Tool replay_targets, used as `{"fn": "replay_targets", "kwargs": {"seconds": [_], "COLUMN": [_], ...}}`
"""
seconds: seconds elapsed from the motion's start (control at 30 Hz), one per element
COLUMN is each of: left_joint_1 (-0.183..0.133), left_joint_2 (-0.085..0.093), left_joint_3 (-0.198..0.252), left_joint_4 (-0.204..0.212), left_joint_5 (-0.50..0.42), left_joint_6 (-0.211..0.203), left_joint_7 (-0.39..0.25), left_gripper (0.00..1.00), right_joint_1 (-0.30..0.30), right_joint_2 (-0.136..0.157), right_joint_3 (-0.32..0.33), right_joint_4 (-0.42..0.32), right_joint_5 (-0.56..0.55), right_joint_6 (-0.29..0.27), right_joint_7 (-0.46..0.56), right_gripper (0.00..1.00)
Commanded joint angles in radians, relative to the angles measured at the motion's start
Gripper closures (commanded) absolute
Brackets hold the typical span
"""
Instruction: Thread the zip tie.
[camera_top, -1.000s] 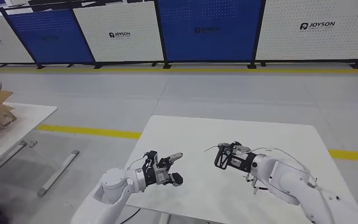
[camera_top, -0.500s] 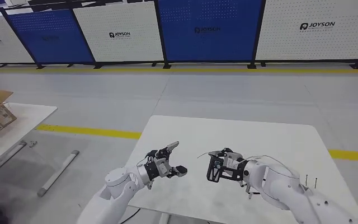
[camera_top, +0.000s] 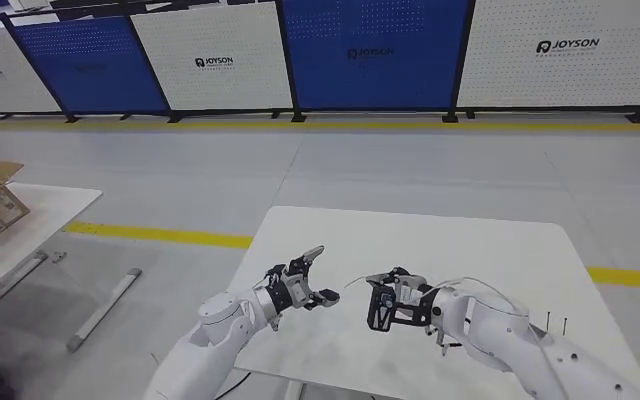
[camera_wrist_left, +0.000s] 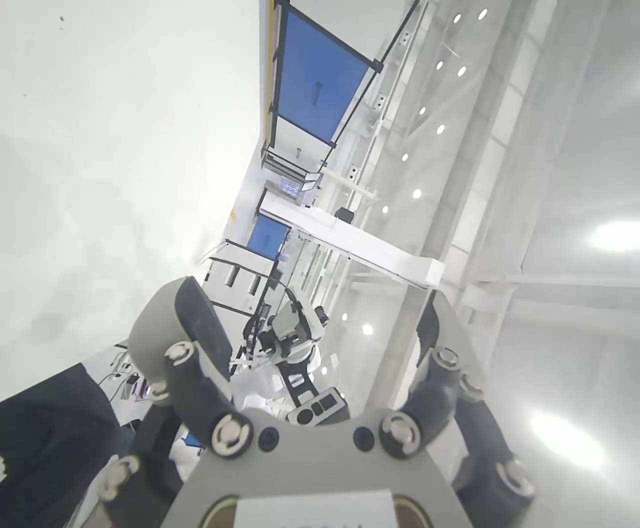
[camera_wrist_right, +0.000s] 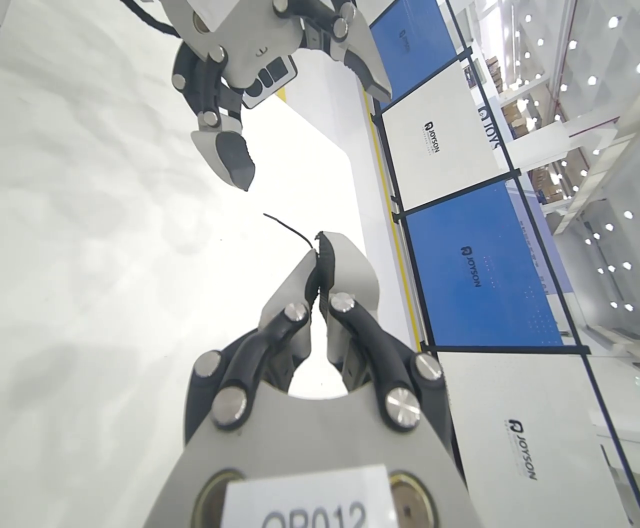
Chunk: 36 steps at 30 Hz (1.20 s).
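Note:
A thin black zip tie (camera_wrist_right: 287, 227) sticks out of my right gripper (camera_wrist_right: 320, 245), which is shut on it; its free end points toward the left gripper (camera_wrist_right: 316, 139). The left gripper stands open a short way in front of that tip, without touching it and holding nothing. From above, the left gripper (camera_top: 322, 275) and right gripper (camera_top: 372, 285) face each other over the front of the white table (camera_top: 450, 240), with the zip tie (camera_top: 357, 281) in the gap between them. The left gripper (camera_wrist_left: 310, 300) has its two fingers spread wide in the left wrist view.
Two small dark pins (camera_top: 556, 321) stand near the table's right front edge. A second white table (camera_top: 40, 205) with a cardboard box (camera_top: 8, 200) lies far left. Blue and white partition panels (camera_top: 375, 55) line the back behind a yellow floor line.
Both grippers have closed in on each other. The right gripper carried the zip tie leftward, and the left gripper rose and swung toward it, still open.

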Motion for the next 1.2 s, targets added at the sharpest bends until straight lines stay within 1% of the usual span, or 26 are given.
{"fn": "replay_targets", "kwargs": {"seconds": [0.0, 0.07, 0.1, 0.23, 0.27, 0.53, 0.63, 0.77, 0.83, 1.0, 1.1, 1.17], "left_joint_1": [-0.006, -0.018, -0.029, -0.057, -0.059, -0.059, -0.059, -0.059, -0.059, -0.055, -0.038, -0.033], "left_joint_2": [-0.006, -0.014, -0.018, -0.022, -0.022, -0.022, -0.022, -0.022, -0.022, -0.023, -0.018, -0.010], "left_joint_3": [0.013, 0.031, 0.049, 0.093, 0.095, 0.095, 0.095, 0.095, 0.095, 0.101, 0.121, 0.137], "left_joint_4": [0.001, -0.001, 0.000, 0.022, 0.023, 0.023, 0.023, 0.023, 0.023, 0.016, 0.009, 0.007], "left_joint_5": [-0.017, -0.063, -0.095, -0.132, -0.133, -0.133, -0.133, -0.133, -0.133, -0.127, -0.098, -0.073], "left_joint_6": [-0.015, -0.004, 0.003, 0.003, 0.003, 0.003, 0.003, 0.003, 0.003, 0.001, 0.003, 0.003], "left_joint_7": [0.068, 0.135, 0.154, 0.188, 0.190, 0.190, 0.190, 0.190, 0.190, 0.189, 0.153, 0.126], "left_gripper": [0.00, 0.00, 0.00, 0.00, 0.00, 0.00, 0.00, 0.00, 0.00, 0.00, 0.00, 0.00], "right_joint_1": [0.000, 0.000, 0.000, 0.000, 0.000, -0.002, -0.013, -0.006, -0.004, -0.004, -0.004, -0.004], "right_joint_2": [0.000, 0.000, 0.000, 0.000, 0.000, 0.000, -0.003, -0.012, -0.019, -0.019, -0.019, -0.019], "right_joint_3": [0.000, 0.000, 0.000, 0.000, 0.000, 0.001, 0.006, 0.005, 0.006, 0.006, 0.006, 0.006], "right_joint_4": [0.000, 0.000, 0.000, 0.000, 0.000, 0.000, -0.013, -0.020, -0.019, -0.019, -0.019, -0.019], "right_joint_5": [0.000, 0.000, 0.000, 0.000, 0.000, -0.001, -0.042, -0.083, -0.087, -0.087, -0.087, -0.087], "right_joint_6": [0.000, 0.000, 0.000, 0.000, 0.000, 0.002, 0.000, 0.000, 0.000, 0.000, 0.000, 0.000], "right_joint_7": [0.000, 0.000, 0.000, 0.000, 0.000, -0.001, -0.001, 0.004, 0.011, 0.011, 0.011, 0.011], "right_gripper": [1.00, 1.00, 1.00, 1.00, 1.00, 1.00, 1.00, 1.00, 1.00, 1.00, 1.00, 1.00]}}
